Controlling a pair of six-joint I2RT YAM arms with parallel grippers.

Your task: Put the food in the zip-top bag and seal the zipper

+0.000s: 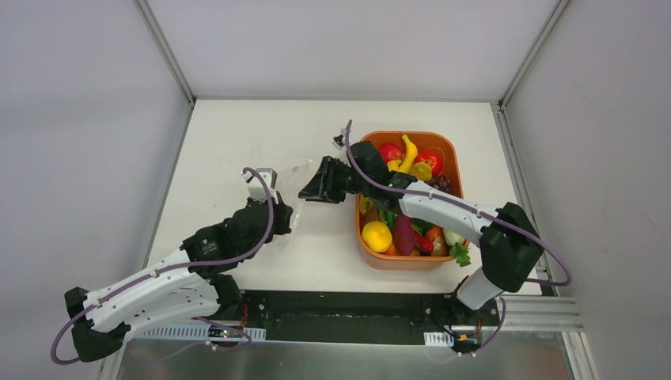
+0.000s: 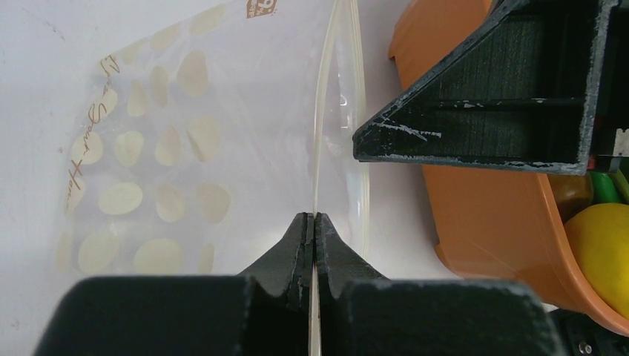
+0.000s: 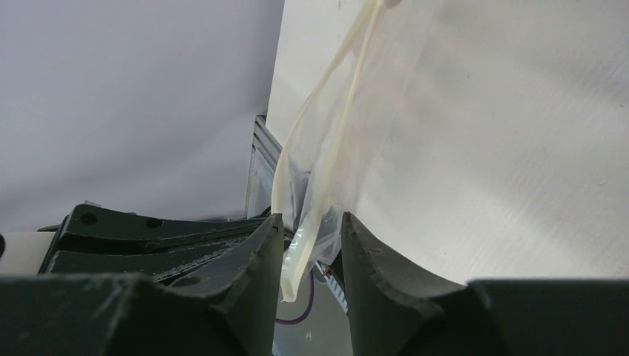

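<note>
My left end effector (image 2: 313,224) is clamped on the zipper (image 2: 317,148) of the bag (image 2: 163,141); my right end effector (image 3: 311,226) gapes around it. I should pinch one lip only, then ease right.

Tray (image 1: 427,134) holding food (image 1: 377,235) sits by tabletop (image 1: 237,134) right edge; zip-top bag (image 2: 170,148) is held up just left of it, above mid-tabletop.

Left tool (image 2: 312,222): fingers pressed together at bottom centre, pinching the zipper.
Zipper (image 2: 320,133): whitish strip rising from the pinch, its 2 tracks bowed apart.
Zip-top bag (image 2: 170,148): clear, white-dotted, at left held above the bench (image 2: 30,44).
Right tool (image 2: 415,126): dark finger, tip just beside the zipper.
Tray (image 2: 489,215): orange, at right, holding a yellow lemon (image 2: 602,252).
</note>
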